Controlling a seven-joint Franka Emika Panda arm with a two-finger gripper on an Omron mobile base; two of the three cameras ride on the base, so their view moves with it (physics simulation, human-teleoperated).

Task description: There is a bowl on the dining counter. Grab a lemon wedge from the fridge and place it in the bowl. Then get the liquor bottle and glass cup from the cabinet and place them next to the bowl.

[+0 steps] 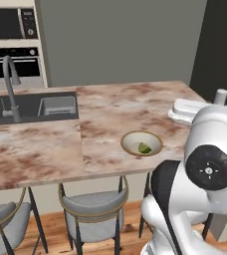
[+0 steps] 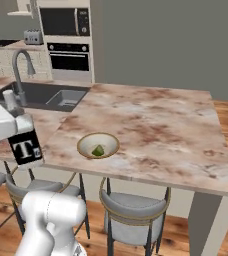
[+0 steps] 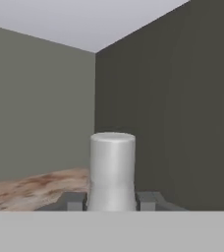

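Left to right across the dining counter (image 2: 156, 125): the dark sink (image 1: 31, 107) is set into the beige marbled top at the left end, with a tall grey tap (image 1: 10, 89) standing at its near rim; its basin holds nothing that can be made out. Right of the sink, near the front edge of the counter, sits the bowl (image 1: 141, 143), a shallow round dish with a pale inside and a darker rim. In it lies the lemon wedge (image 1: 145, 148), a small yellow-green piece resting on the bowl's floor toward the right of centre in the left base view; the right base view shows the same wedge (image 2: 98, 150) near the middle of the bowl (image 2: 98, 145). The counter around the bowl is bare stone. In the right base view the liquor bottle (image 2: 23, 140) is at the left edge, upright, pale cap up and a dark label with a white letter T facing the camera, its lower body hanging in front of the counter's near edge, not standing on the top. The gripper (image 3: 112, 201) is clamped on this bottle: in the hand view the dark finger tips (image 3: 73, 201) press against either side of the pale neck (image 3: 112, 170), which rises straight between them. Grey-seated stools (image 1: 93, 209) stand under the counter's front edge.
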